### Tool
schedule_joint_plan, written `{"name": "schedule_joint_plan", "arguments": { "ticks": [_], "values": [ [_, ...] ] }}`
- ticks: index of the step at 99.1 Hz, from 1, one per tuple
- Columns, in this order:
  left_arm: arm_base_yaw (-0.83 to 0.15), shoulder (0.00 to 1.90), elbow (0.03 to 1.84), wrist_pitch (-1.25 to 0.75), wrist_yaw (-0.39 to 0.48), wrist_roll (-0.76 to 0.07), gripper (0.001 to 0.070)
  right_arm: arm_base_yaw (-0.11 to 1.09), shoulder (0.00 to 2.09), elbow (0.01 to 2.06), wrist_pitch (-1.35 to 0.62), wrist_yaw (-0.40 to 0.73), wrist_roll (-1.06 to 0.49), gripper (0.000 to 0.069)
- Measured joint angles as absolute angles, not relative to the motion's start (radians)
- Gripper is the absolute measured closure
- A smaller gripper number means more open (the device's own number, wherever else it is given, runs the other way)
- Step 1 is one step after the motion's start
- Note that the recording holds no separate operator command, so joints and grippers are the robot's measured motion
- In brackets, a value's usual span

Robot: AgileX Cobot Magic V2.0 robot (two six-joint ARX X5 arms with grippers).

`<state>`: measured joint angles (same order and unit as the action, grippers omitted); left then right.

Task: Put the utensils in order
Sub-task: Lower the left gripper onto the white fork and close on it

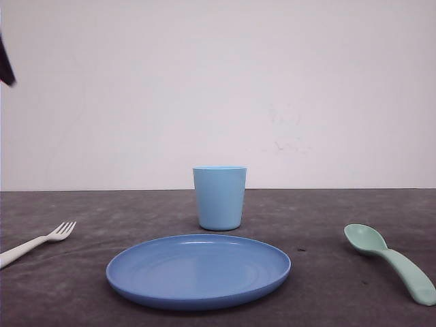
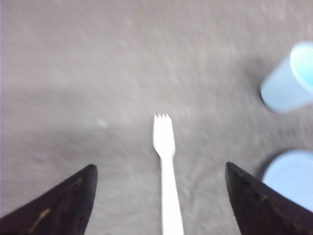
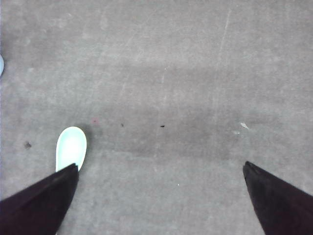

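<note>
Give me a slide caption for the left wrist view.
Open left gripper above a white fork on the grey table, cup and plate alongside.

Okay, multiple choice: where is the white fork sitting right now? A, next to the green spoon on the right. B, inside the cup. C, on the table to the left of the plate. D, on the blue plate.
C: the front view shows the fork lying on the table left of the plate, while the spoon lies far off on the right side.
</note>
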<state>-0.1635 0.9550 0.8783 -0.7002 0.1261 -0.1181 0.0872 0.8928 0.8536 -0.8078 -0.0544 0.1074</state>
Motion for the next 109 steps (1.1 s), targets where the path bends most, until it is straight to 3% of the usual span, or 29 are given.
{"name": "schedule_joint_plan", "arguments": {
  "ticks": [37,85,109],
  "values": [
    [-0.319,1.285,0.878,-0.616,0.054,-0.148,0.0199,0.087,0.893,0.854,-0.815,-0.054,0.107,0.0011],
    [-0.332,1.491,0.878,-0.524,0.021,-0.152,0.0204,0.087,0.893,0.854,-0.822,-0.054,0.107,0.0011],
    [-0.339,1.535,0.878,-0.496,0.007,-0.154,0.0245,0.087,0.893,0.854,-0.822,-0.054,0.107,0.0011]
  ]
}}
